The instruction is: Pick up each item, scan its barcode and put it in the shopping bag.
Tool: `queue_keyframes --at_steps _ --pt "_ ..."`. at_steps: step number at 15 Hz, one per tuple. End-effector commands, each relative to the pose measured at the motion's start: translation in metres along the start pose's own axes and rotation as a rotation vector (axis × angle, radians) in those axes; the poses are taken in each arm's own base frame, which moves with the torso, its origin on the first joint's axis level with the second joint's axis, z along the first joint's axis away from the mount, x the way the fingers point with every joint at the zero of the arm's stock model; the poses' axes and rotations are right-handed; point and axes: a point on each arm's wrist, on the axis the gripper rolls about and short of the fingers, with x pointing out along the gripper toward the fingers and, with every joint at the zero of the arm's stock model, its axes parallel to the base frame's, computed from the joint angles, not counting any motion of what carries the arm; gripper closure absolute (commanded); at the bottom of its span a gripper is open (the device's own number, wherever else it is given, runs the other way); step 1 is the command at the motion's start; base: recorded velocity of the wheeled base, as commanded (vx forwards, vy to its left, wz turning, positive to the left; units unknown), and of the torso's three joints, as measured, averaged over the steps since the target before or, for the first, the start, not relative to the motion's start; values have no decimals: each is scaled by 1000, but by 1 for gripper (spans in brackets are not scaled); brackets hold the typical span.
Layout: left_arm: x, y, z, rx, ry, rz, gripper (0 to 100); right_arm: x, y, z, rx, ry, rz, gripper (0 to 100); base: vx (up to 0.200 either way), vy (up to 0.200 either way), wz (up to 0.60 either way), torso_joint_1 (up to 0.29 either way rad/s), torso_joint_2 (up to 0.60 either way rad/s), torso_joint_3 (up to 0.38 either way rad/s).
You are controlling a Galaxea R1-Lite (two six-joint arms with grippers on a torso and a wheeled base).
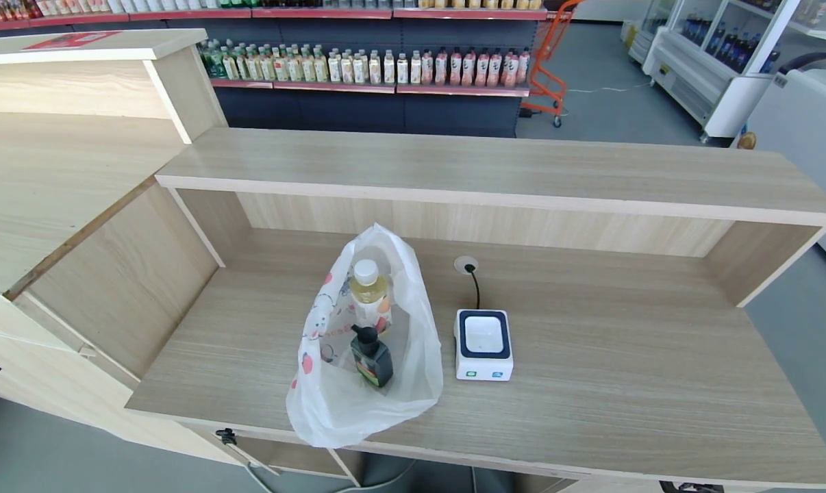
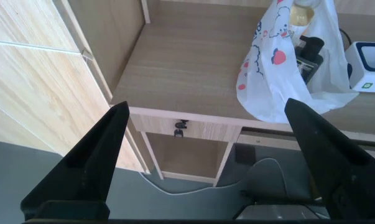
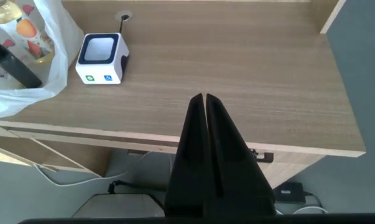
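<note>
A white plastic shopping bag (image 1: 358, 404) with printed figures stands open on the wooden counter (image 1: 625, 370). Inside it a pale-yellow drink bottle with a white cap (image 1: 368, 291) stands upright, and a dark bottle with a black pump top (image 1: 371, 356) stands in front of it. The white barcode scanner (image 1: 483, 343) with a dark-framed window sits just right of the bag, its cable running to a hole behind it. My left gripper (image 2: 206, 118) hangs open higher than the counter's front edge, left of the bag (image 2: 280, 81). My right gripper (image 3: 204, 99) is shut and empty, over the counter's front edge, right of the scanner (image 3: 100, 59).
A raised shelf (image 1: 495, 171) runs along the counter's back, with side walls at left and right. A taller wooden cabinet (image 1: 64, 137) stands at the left. Store shelves with bottles (image 1: 372, 65) and a fridge (image 1: 721, 61) lie beyond. A drawer lock (image 2: 180, 127) sits under the counter's edge.
</note>
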Motion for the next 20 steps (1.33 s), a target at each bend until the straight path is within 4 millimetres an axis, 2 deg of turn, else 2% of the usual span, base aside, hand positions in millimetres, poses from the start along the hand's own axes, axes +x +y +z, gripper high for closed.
queue_keyframes --at_steps 1,6,20 --pt "0 0 0 -2 0 0 0 0 0 0 1 5 0 100 200 0 0 2 7 2" --pt "0 0 0 -3 0 0 0 0 0 0 1 5 0 100 200 0 0 7 5 2" --pt "0 0 0 -3 0 0 0 0 0 0 1 5 0 100 0 0 0 0 0 0"
